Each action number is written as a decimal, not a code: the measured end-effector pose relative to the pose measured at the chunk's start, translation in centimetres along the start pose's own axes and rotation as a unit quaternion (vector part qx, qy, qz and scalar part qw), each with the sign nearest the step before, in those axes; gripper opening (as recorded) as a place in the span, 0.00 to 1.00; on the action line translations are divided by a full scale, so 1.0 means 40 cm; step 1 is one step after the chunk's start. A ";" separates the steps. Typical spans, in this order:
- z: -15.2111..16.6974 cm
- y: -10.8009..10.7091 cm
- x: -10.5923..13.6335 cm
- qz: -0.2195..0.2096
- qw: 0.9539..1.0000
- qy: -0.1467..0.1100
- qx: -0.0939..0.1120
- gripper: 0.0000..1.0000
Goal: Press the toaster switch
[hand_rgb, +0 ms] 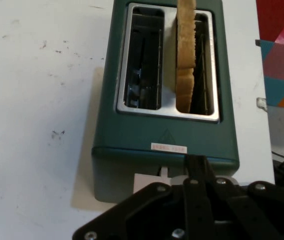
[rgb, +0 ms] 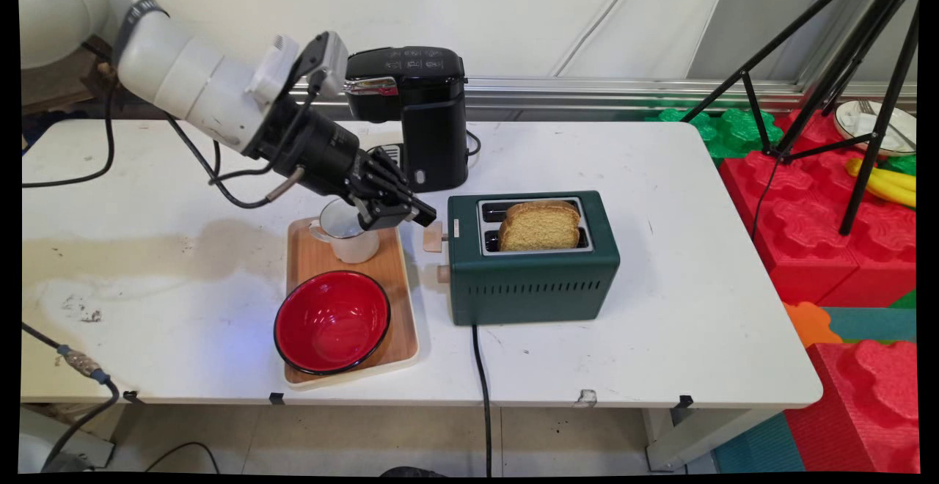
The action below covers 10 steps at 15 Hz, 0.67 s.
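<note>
A dark green two-slot toaster (rgb: 532,279) stands mid-table with one slice of toast (rgb: 539,226) upright in its nearer slot. The other slot is empty. My gripper (rgb: 424,213) is shut with nothing in it, its tips just above the pale lever (rgb: 433,237) on the toaster's left end. In the hand view the joined fingertips (hand_rgb: 196,167) sit over the end of the toaster (hand_rgb: 132,150), the lever (hand_rgb: 146,181) shows just beneath them, and the toast (hand_rgb: 185,55) stands in the right slot.
A wooden tray (rgb: 396,279) left of the toaster holds a white mug (rgb: 345,231) and a red bowl (rgb: 331,321). A black coffee machine (rgb: 418,114) stands behind. The toaster's cord (rgb: 480,381) runs off the front edge. A tripod (rgb: 843,66) and red foam blocks (rgb: 821,235) are at the right.
</note>
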 end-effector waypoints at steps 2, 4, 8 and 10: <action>0.019 -0.002 -0.008 -0.005 1.000 0.001 0.003 0.00; 0.036 -0.004 -0.015 -0.008 1.000 0.003 0.007 0.00; 0.060 -0.010 -0.029 -0.010 1.000 0.005 0.011 0.00; 0.073 -0.014 -0.038 -0.010 1.000 0.005 0.012 0.00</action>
